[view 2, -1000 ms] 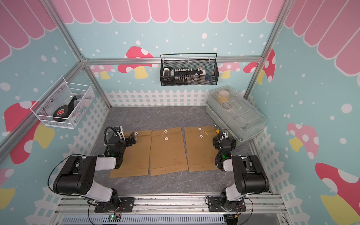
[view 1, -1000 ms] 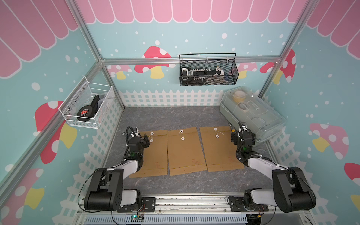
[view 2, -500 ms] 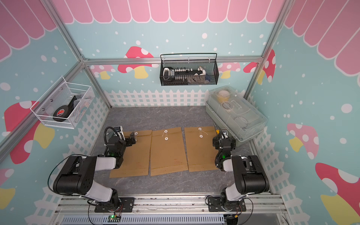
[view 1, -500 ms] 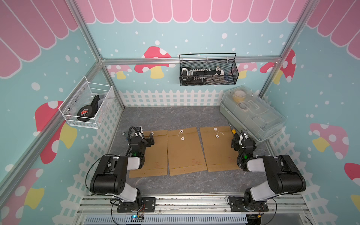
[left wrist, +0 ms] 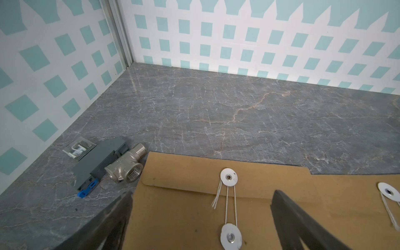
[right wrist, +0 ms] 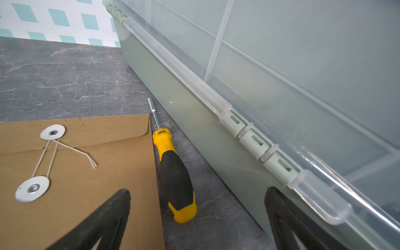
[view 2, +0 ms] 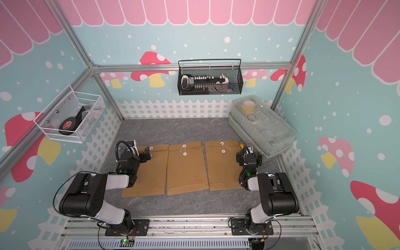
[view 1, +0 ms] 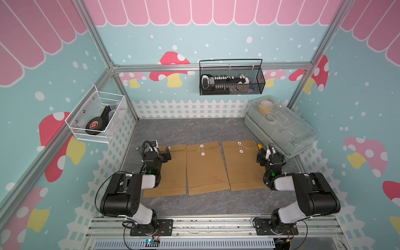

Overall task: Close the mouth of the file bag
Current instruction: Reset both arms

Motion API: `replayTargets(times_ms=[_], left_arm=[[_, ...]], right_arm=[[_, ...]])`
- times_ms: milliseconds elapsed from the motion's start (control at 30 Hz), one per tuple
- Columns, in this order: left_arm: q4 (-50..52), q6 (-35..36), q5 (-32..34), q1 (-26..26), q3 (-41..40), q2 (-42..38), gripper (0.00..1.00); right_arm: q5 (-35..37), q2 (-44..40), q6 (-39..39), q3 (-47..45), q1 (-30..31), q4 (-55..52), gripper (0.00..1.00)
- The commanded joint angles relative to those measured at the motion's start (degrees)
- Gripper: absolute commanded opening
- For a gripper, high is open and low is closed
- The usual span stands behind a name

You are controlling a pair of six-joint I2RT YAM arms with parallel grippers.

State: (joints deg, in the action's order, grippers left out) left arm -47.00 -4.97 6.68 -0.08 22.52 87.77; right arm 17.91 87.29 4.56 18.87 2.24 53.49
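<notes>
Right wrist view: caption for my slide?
Open right gripper frames a screwdriver lying between the file bag and a clear-lidded box.

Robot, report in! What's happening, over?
Left gripper and right gripper open, empty. Left file bag: flap down, string round both buttons. Screwdriver lies by right gripper.

Left end effector (left wrist: 202, 194) has spread wider (its arm (view 1: 129, 190) folded back).

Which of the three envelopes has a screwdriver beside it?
The right-hand envelope, by the clear box; the screwdriver lies along its outer edge, unlike the middle envelope and left envelope.
</notes>
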Motion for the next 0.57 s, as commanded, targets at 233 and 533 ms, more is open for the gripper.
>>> replayTargets(times_ms=[233, 533], left_arm=[[-2.2, 0.9, 0.9, -0.2, 0.1, -0.3, 0.99], [-1.5, 1.7, 0.9, -0.6, 0.4, -0.3, 0.99]], right_arm=[[-0.6, -0.3, -0.8, 0.1, -0.1, 1.8, 0.99], [-0.5, -0.3, -0.9, 0.1, -0.1, 1.8, 0.99]])
